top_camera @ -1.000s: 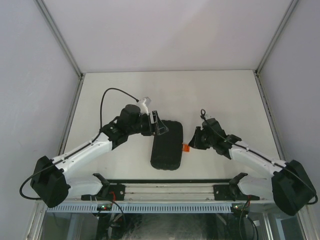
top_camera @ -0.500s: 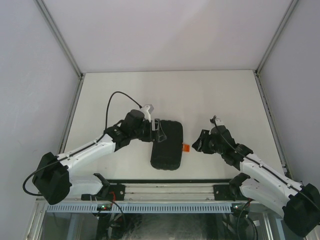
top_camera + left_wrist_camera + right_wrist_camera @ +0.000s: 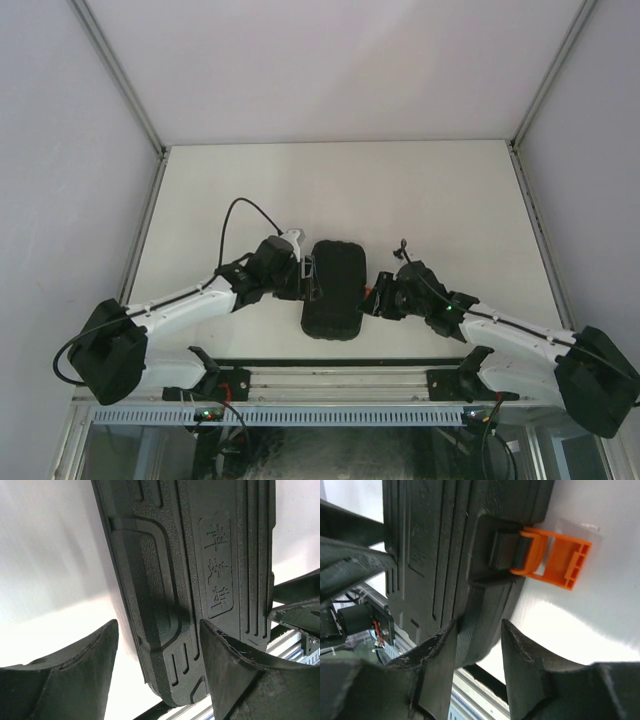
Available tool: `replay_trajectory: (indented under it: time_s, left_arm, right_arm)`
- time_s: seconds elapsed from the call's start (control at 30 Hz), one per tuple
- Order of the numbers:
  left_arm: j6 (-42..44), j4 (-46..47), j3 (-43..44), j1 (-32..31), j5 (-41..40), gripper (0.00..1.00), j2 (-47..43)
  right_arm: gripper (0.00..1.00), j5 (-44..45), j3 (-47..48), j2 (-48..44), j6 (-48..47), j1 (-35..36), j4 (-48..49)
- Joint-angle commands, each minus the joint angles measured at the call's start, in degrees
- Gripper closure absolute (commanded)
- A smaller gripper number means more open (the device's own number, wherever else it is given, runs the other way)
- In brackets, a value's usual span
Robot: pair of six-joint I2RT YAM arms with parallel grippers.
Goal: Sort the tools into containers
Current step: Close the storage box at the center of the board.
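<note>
Plainly, no tool showed in any view, so how much sorting was done could not be read directly.

The left gripper (image 3: 313, 277) had its jaws well apart. The left rim of the black case (image 3: 335, 290) ran up between them. One finger (image 3: 65, 675) stood clear over bare table (image 3: 450, 200) and the other lay against or just above the ribbed lid. Nothing was clamped there.

The case lay flat between the two grippers with its lid down, so its moulded interior was hidden. Whether tools already sat inside could not be told.

Just beyond the right gripper's fingertips, the orange latch (image 3: 552, 560) hung swung out from the case's right side, unfastened and resting on the table.

The right gripper (image 3: 377, 297) held its jaws partly apart astride the case's right rim, just nearer than the latch. A sliver of table showed between the rim and one finger, so I judged it not gripping.

In my judgement the work was at the case itself. Either the lid was yet to be raised for loading, or the latch was yet to be snapped home.
</note>
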Motion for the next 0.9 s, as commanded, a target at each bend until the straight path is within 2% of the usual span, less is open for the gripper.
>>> replay_trajectory:
  time_s: [0.0, 0.17, 0.33, 0.6, 0.7, 0.87]
  left_arm:
    - [-1.43, 3.21, -0.90, -1.22, 1.03, 0.31, 0.75]
    - [-2.34, 3.93, 0.00, -3.00, 1.39, 0.34, 2.39]
    - [-2.63, 4.76, 0.47, -3.42, 1.68, 0.35, 2.76]
    - [-2.57, 3.73, 2.81, -3.44, 0.71, 0.33, 3.22]
    - [-2.16, 1.50, 4.22, -3.27, -1.78, 0.30, 3.14]
    - [-2.02, 0.44, 5.01, -2.79, -4.37, 0.29, 1.79]
  right_arm:
    - [0.62, 0.20, 1.17, 5.31, 3.89, 0.42, 8.18]
    - [0.69, 1.02, 3.34, 10.19, 2.67, -0.39, 8.97]
    - [0.81, -2.84, 5.49, 14.78, 0.40, -3.37, 11.03]
    - [0.83, -6.92, 10.66, 20.08, -4.64, -7.43, 10.15]
    - [0.79, -7.39, 11.11, 18.05, -6.58, -8.97, 8.23]
    - [0.62, -5.58, 11.06, 10.11, -11.09, -10.66, 2.56]
